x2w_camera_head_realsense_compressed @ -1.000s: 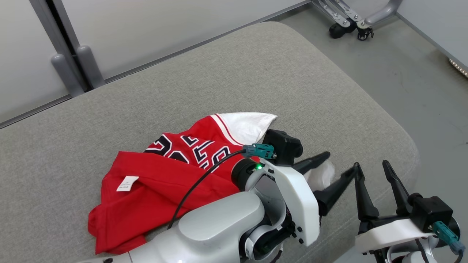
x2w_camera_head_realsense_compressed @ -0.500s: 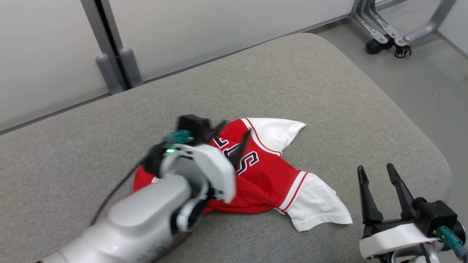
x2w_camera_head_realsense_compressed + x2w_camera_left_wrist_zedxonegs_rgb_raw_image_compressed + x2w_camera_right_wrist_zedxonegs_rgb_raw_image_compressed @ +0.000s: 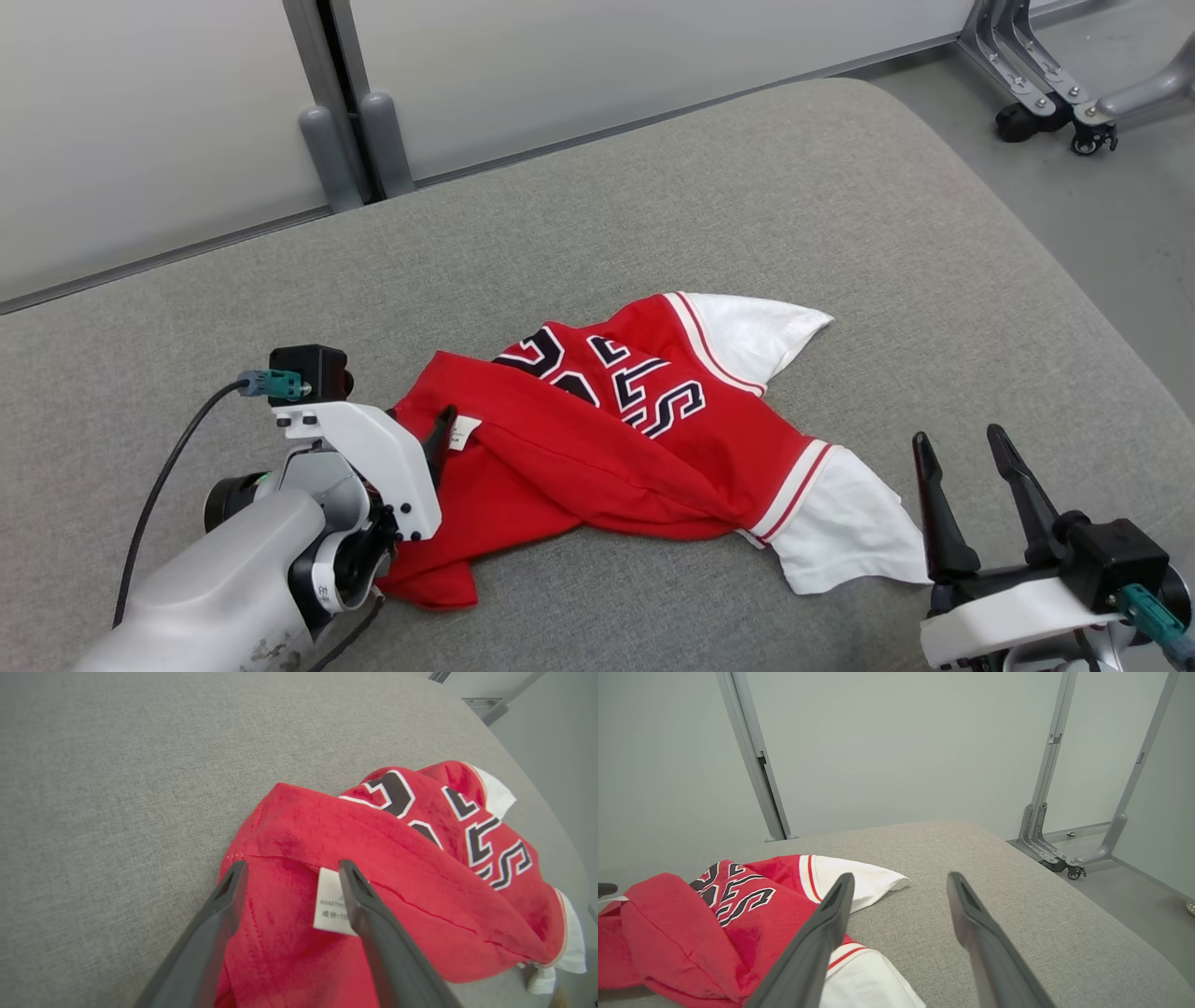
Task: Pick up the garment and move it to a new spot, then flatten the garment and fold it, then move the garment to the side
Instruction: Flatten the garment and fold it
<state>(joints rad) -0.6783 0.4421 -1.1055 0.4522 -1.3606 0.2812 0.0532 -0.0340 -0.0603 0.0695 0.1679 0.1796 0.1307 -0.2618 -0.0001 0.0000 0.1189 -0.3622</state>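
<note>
Grey woven cushion (image 3: 653, 187), crumpled red garment (image 3: 607, 448) lying beneath your left gripper (image 3: 292, 865).
Both grippers gape wide, holding nothing; the right gripper (image 3: 901, 876) idles beside a white sleeve (image 3: 873, 877). Pinch the soft knit's folded hem between your left fingers (image 3: 219, 914), by the label (image 3: 327, 900), and lift slowly so limp layers don't drag.
</note>
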